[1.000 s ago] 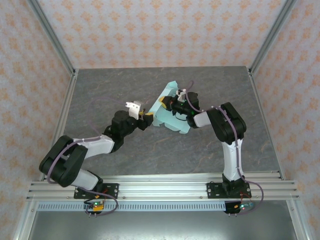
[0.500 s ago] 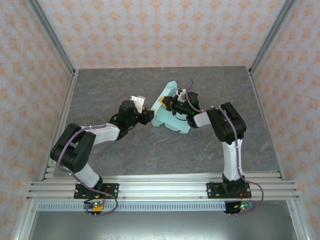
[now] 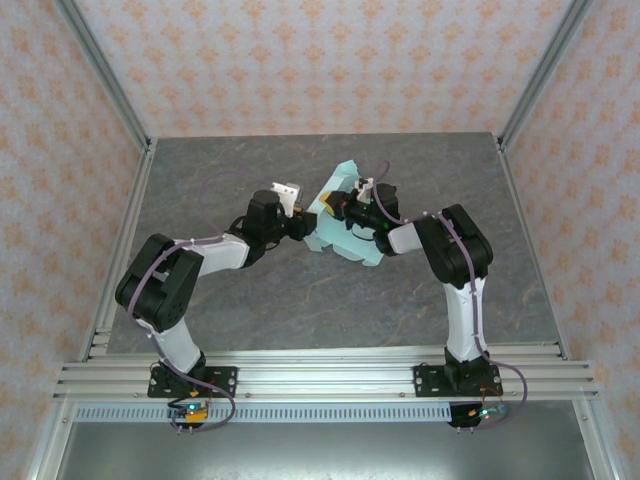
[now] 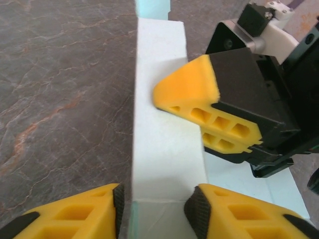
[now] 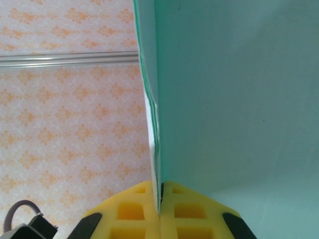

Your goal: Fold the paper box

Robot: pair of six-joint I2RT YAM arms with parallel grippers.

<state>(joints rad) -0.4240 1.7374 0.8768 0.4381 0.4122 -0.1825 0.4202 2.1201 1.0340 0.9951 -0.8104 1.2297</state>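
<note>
Left wrist view: my left jaws sit spread astride the box (image 4: 167, 149) wall, likely to crease it; right jaws pinch its edge.

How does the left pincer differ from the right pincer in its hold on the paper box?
The left pincer has its jaws apart, astride a broad strip of the paper box; the right pincer is shut, pinching a thin edge. Both have yellow fingers.

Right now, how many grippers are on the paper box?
2. The right gripper is shut on an edge of the paper box; the left gripper straddles a flap nearby, jaws not yet closed.
</note>
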